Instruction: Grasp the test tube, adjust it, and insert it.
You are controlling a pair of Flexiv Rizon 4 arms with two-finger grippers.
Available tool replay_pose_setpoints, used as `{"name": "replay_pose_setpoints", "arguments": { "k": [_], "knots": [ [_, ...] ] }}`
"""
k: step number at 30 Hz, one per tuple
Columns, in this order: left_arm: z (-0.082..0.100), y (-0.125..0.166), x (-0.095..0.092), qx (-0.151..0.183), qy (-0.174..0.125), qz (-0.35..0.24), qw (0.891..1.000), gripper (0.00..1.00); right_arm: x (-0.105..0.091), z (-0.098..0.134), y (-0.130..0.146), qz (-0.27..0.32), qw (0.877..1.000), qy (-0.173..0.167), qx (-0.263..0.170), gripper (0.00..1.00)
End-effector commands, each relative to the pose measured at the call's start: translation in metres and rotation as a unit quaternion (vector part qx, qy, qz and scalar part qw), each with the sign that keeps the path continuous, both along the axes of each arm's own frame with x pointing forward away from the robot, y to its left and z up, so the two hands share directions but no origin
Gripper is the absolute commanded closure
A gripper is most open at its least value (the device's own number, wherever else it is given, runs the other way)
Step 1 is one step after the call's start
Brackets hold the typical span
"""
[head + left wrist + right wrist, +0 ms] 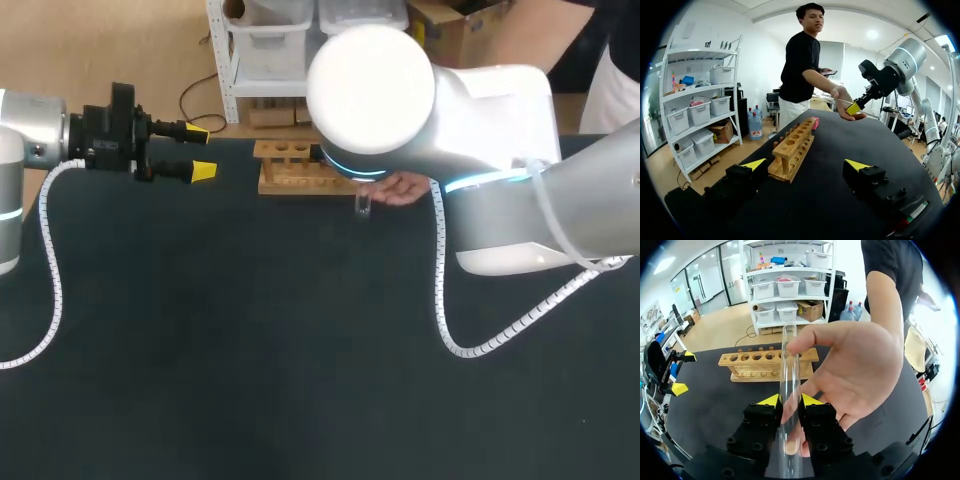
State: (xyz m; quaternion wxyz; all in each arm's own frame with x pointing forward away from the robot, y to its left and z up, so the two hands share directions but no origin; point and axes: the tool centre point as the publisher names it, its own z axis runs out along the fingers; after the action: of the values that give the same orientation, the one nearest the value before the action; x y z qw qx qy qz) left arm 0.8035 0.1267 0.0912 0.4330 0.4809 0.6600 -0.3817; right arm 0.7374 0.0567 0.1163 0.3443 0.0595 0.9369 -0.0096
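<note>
Bright overhead light, glare on rt arm (370, 90).

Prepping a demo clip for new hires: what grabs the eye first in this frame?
A person's open hand touches a clear glass test tube gripped between the yellow-tipped fingers of the right gripper. Behind them a light wooden tube rack sits on the black table. The left gripper hangs open at the far left.
</note>
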Motion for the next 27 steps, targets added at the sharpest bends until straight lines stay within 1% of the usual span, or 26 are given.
{"name": "replay_pose_setpoints", "arguments": {
  "k": [1,22,27],
  "knots": [
    [-0.001,0.0,-0.001,-0.001,-0.002,0.0,1.0,0.0,-0.001,0.0,-0.001,0.0,1.0,-0.003,0.001,1.0],
    [-0.001,0.0,-0.001,-0.001,-0.002,0.0,1.0,0.0,-0.001,0.0,-0.001,0.0,1.0,-0.003,0.001,1.0],
    [-0.001,0.0,-0.001,-0.001,-0.002,0.0,1.0,0.0,0.007,-0.016,0.0,0.005,1.0,0.01,-0.006,1.0]
  ]
}}
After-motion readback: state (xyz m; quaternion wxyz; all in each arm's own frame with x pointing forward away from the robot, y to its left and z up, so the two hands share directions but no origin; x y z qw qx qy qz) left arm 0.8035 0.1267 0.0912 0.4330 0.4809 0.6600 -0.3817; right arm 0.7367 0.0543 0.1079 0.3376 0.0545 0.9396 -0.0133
